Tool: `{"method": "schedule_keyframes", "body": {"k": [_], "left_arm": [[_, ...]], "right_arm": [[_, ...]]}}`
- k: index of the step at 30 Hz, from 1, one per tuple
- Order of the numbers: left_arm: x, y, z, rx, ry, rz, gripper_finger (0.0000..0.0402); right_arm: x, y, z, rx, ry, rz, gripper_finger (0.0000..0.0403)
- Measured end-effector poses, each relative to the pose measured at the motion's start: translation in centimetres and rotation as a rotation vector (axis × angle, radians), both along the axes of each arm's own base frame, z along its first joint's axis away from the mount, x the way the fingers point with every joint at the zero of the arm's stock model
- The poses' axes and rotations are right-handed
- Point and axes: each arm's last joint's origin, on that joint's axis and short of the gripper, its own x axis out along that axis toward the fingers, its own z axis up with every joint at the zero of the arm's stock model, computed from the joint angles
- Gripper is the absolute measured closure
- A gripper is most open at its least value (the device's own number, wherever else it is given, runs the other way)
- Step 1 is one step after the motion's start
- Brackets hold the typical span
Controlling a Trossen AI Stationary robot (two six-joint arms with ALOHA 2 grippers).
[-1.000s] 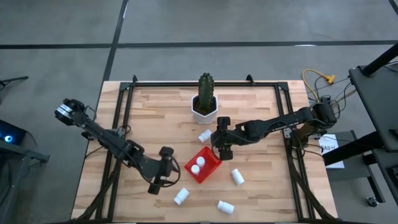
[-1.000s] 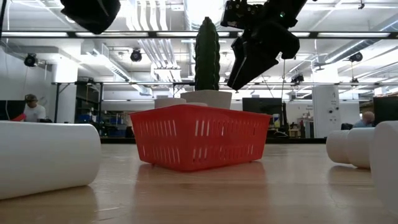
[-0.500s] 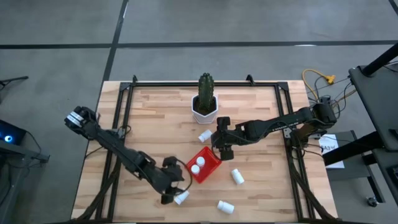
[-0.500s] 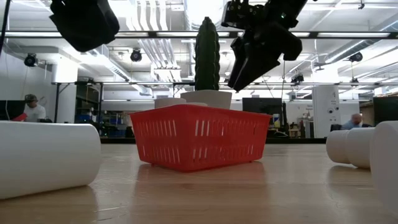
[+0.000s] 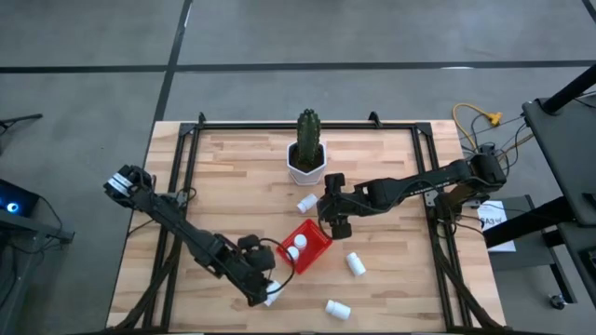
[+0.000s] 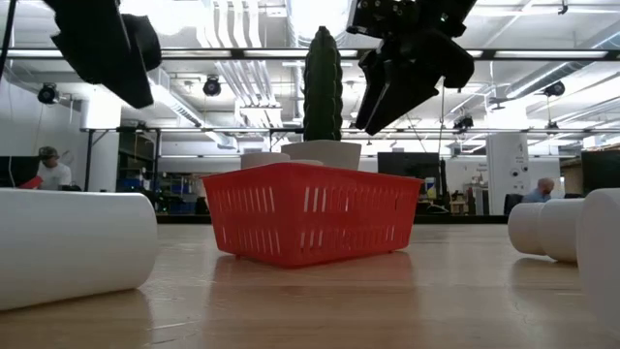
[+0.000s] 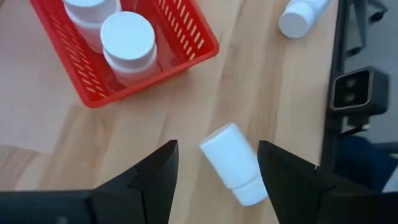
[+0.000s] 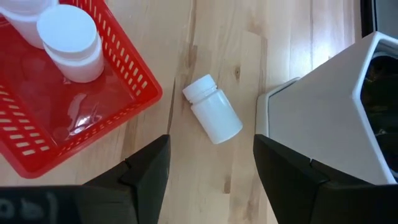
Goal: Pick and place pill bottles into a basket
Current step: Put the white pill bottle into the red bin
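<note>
Left end effector [image 7: 214,163] lowered, open, over bottle [image 7: 232,163].

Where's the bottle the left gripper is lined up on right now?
High view: the bottle lies on its side near the table's front edge, just front-left of the red basket, under the open left gripper.

high: straight down | low: tabletop level | wrists: close (all share basket [image 5: 304,247])

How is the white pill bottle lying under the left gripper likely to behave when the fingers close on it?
The pill bottle lies on its side on bare wood, so a nudge would probably roll it. Its smooth plastic looks rigid but possibly slippery. The left gripper is open with a finger on either side of it, so an even squeeze across the round body should hold.
</note>
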Motion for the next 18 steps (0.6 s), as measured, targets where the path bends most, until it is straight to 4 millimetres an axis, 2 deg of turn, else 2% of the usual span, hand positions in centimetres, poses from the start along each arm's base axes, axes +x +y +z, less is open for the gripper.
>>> {"method": "schedule_keyframes", "body": {"k": [5,9,18], "left_arm": [[0.1,-0.5,0.9,-0.082,0.005,0.046,0.0199],[-0.2,-1.1,0.6,-0.106,0.020,0.065,0.0199],[0.7,-2.8,-1.9,-0.096,0.099,0.040,0.0199]], "right_arm": [[0.0,0.0,0.0,0.001,0.000,0.000,0.0183],[0.0,0.0,0.0,0.000,0.001,0.000,0.0183],[-0.1,0.0,0.0,0.001,0.008,-0.002,0.0184]]}}
